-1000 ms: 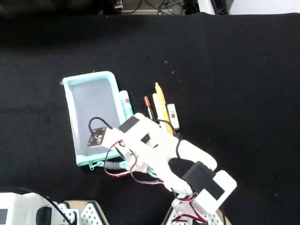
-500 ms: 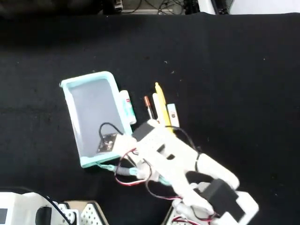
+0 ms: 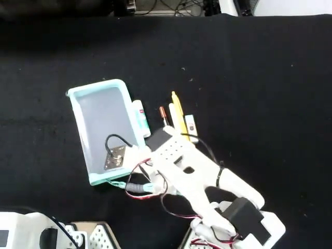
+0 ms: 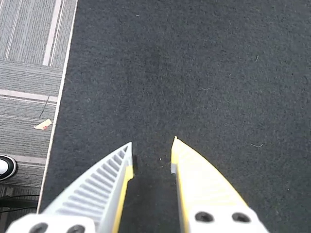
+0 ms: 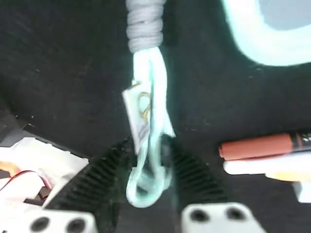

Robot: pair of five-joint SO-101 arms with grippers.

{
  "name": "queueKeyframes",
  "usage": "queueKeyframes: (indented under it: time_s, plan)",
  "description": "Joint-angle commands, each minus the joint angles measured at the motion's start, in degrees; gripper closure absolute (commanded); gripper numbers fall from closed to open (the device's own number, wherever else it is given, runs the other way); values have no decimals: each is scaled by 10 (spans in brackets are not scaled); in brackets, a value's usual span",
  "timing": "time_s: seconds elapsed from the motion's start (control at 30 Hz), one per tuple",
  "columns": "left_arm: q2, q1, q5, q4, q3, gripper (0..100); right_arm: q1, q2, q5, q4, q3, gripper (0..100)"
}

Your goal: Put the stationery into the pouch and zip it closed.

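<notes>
The light teal pouch (image 3: 101, 124) lies flat left of centre. Beside it lie the stationery: a white tube (image 3: 140, 118), a brown pen (image 3: 164, 115), a yellow pen (image 3: 178, 110) and a small white piece (image 3: 191, 125). My right arm (image 3: 181, 163) stretches over the pouch's near corner. In the right wrist view my right gripper (image 5: 146, 145) is opening on the pouch's teal strap loop (image 5: 151, 121), which carries a small tag. The pouch's corner (image 5: 272, 39) and the brown pen (image 5: 262, 145) lie close by. My left gripper (image 4: 152, 143) hangs open over bare black cloth.
Black cloth (image 3: 249, 78) covers the table, with wide free room at the back and right. The left arm's base (image 3: 31, 233) sits at the front left corner. The table's edge (image 4: 60, 97) and striped carpet (image 4: 29, 58) run beside my left gripper.
My right arm moved a little to the right and up, and its gripper began to open on the strap. The pouch turned slightly. The stationery stayed put.
</notes>
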Motion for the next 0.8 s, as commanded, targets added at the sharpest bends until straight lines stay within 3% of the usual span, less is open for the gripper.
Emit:
queueKeyframes:
  time_s: [0.0,0.13,0.37,0.77]
  plan:
    - [-10,7,4,-8,-28,852,-32,-33,6,8,-36,747]
    - [-10,7,4,-10,-29,852,-87,-55,4,-15,-34,676]
    - [-10,18,4,-8,-28,852,-114,-20,-69,-117,-44,730]
    - [-9,18,4,-10,-29,852,-163,147,-120,-114,-147,737]
